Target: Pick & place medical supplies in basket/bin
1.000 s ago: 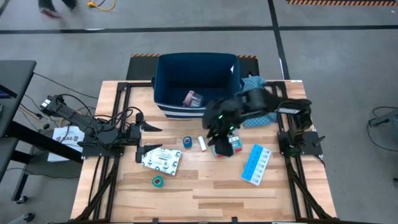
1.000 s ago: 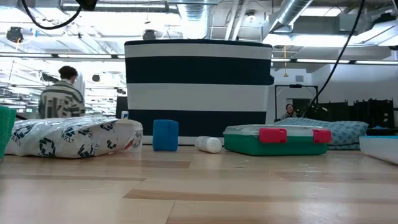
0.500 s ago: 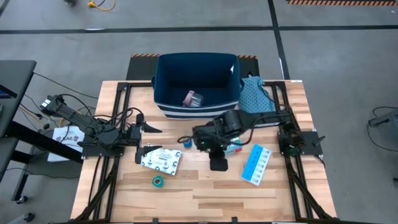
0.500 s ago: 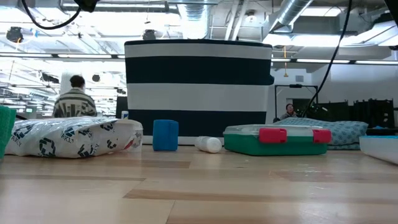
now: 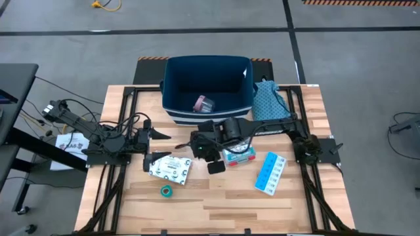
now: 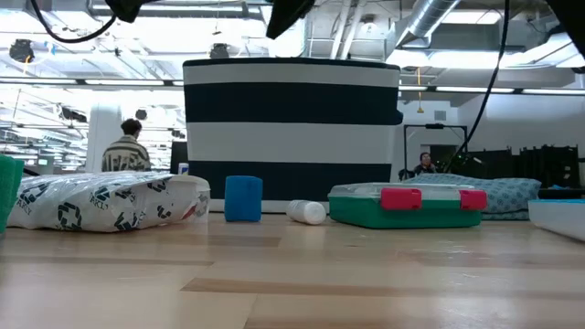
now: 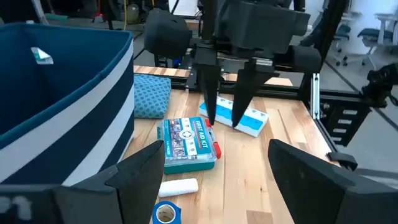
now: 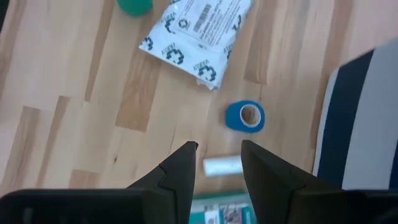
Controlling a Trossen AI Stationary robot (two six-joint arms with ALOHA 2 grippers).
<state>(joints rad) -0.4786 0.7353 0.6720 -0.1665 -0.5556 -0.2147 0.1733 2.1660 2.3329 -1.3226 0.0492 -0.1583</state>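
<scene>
My right gripper (image 7: pixel 225 118) is open and points down above the table, holding nothing. In the right wrist view the white tube (image 8: pixel 224 165) lies on the table below the gap between its fingers, and the blue roll (image 8: pixel 245 117) lies just beyond. The teal-and-red box (image 5: pixel 237 156), the pill organiser (image 5: pixel 270 173), the white packet (image 5: pixel 169 168) and the green roll (image 5: pixel 167 191) all lie on the wood. A pink item (image 5: pixel 203 103) lies inside the navy bin (image 5: pixel 172 82). My left gripper (image 5: pixel 157 145) waits open at the table's left.
A teal patterned cloth bag (image 5: pixel 269 101) lies right of the bin. The arms' black frames run along the table's left and right sides. Bare wood stretches along the near edge. In the low view, a person (image 6: pixel 128 151) walks in the room behind the table.
My right gripper has gone down and toward the table's left, from over the teal-and-red box to above the white tube and blue roll, rolling its wrist on the way. The supplies have not moved.
</scene>
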